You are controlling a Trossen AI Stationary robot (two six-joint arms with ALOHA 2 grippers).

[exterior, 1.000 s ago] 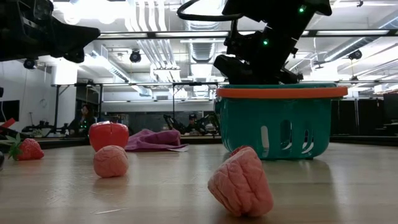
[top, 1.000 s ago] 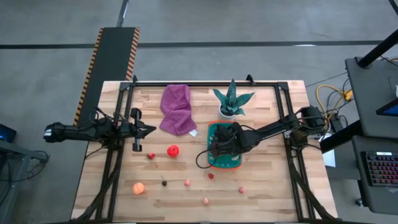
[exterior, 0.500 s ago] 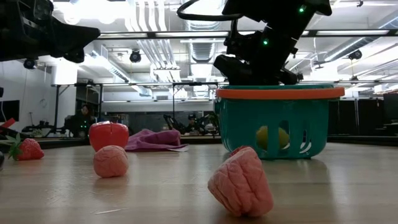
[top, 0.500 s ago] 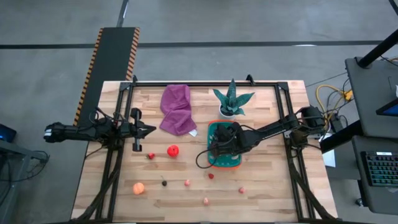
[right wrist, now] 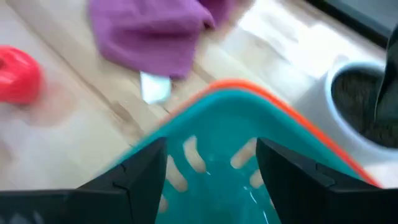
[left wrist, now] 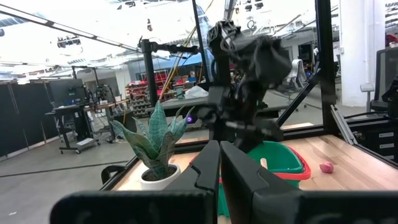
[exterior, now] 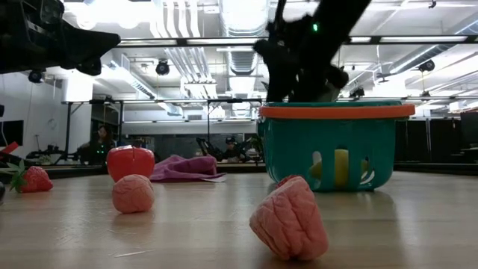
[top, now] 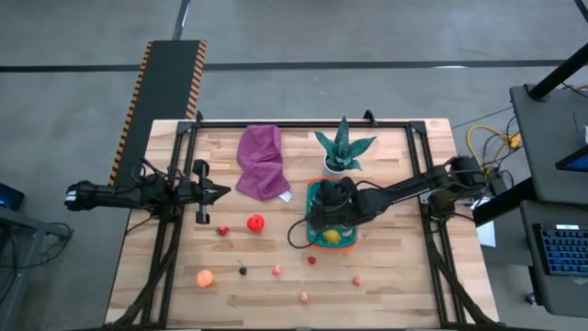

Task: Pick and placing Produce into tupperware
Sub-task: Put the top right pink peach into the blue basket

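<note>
— Where's the lemon (top: 332, 236)?

— In the teal basket (top: 313, 193), at its near end; the yellow shows through the slots from bench level. The basket sits right of centre on the bench (top: 395, 294), with the white plant pot (top: 336, 166) just beyond its far rim.

— And the right claw (right wrist: 211, 180)?

— Hanging over the basket, fingers apart, nothing between them. The left claw (left wrist: 220, 163) waits above the left edge, fingers together.

— What's left out?

— The red fruit (top: 255, 222) and a small strawberry (top: 222, 230) left of the basket, the orange ball (top: 205, 277) near the front left corner, a dark piece (top: 243, 270), and pink bits (top: 304, 297) scattered along the front.

— What could go wrong?

— I'd say the arm clipping the orange rim on its way out; the basket looks light and would slide or tip, maybe into the pot. The small pieces are round, so a glancing touch could roll them toward the front edge.

— Room to work?

— Plenty of bare wood left and front. It's tight only on the far side, between pot, basket and the purple cloth (top: 262, 161).
</note>
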